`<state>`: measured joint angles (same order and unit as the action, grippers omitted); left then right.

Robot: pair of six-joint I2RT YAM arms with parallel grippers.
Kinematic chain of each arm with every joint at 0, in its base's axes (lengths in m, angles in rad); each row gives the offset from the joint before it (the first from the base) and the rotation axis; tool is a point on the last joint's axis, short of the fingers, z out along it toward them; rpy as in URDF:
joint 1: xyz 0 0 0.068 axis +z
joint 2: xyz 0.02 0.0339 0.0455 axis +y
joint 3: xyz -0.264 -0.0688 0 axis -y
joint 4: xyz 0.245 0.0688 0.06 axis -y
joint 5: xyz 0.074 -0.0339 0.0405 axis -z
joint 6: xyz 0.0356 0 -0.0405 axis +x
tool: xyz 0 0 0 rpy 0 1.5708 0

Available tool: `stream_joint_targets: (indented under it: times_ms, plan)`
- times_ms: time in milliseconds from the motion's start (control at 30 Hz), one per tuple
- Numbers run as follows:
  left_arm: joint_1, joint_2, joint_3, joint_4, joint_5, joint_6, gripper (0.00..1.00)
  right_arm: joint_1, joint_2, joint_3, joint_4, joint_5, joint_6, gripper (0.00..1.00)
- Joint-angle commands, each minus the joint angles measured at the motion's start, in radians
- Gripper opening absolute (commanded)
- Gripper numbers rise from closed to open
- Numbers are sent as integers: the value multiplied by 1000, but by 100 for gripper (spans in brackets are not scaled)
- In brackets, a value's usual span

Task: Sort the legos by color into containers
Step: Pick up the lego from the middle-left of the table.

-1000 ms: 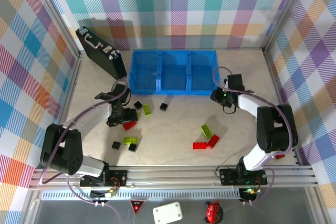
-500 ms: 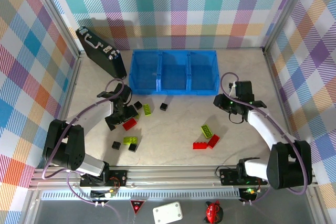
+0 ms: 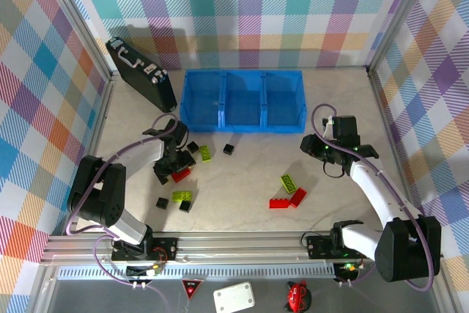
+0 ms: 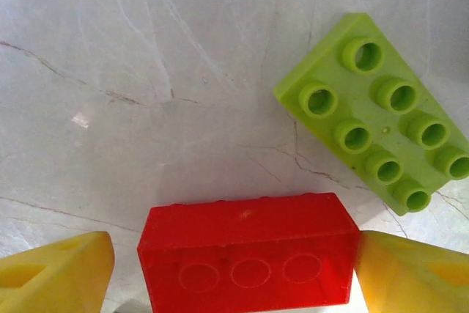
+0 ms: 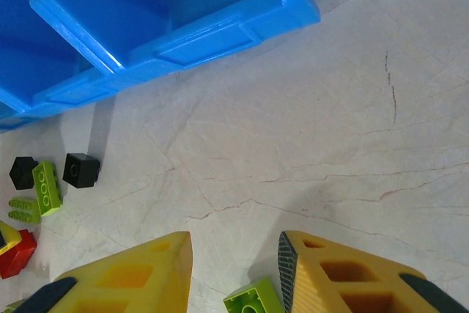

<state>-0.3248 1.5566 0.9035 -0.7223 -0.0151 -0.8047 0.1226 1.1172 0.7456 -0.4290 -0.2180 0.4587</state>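
— Item one: the left gripper (image 4: 234, 273)?
— Jaws apart, set either side of a red brick (image 4: 245, 254) lying on the table (image 4: 146, 71); one finger (image 4: 410, 269) touches the brick's end, the other stands just clear; nothing gripped; a lime green brick (image 4: 374, 148) lies near, not touching the red.
— Item two: the right gripper (image 5: 234, 269)?
— Parted a little, holding nothing; over bare table near the corner of the blue tray (image 3: 242, 127).
— Item three: the legos?
— Red, green and black, scattered on the table in front of the tray's three compartments.
— And the pick-up?
— My judgement: centre the jaws first, so both fingers meet the ends together; otherwise the brick may twist; close squarely; lift straight, clear of the green one; keep one compartment for red.
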Motion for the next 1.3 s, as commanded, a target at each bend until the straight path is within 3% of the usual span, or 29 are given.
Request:
stream_joint_targets:
  times_ms: [0,333,600,800,1033,1267]
  plan:
    - [-11,0,-18,1,12,-15,81,-7,-26,6,-27,-6,-15,38]
    - [-16,-6,-20,4,15,-7,64,-7,-65,11,-48,-20,-10,40]
    - [-19,-36,10,16,74,-15,62,-6,-80,3,-35,-102,40,43]
    - [-26,-96,43,77,169,-87,62,17,-88,-43,88,-231,130,45]
    - [-48,-156,101,159,235,-207,63,156,-81,-89,316,-221,259,45]
    - [-77,-166,183,216,285,-300,63,314,25,-49,469,-185,313,45]
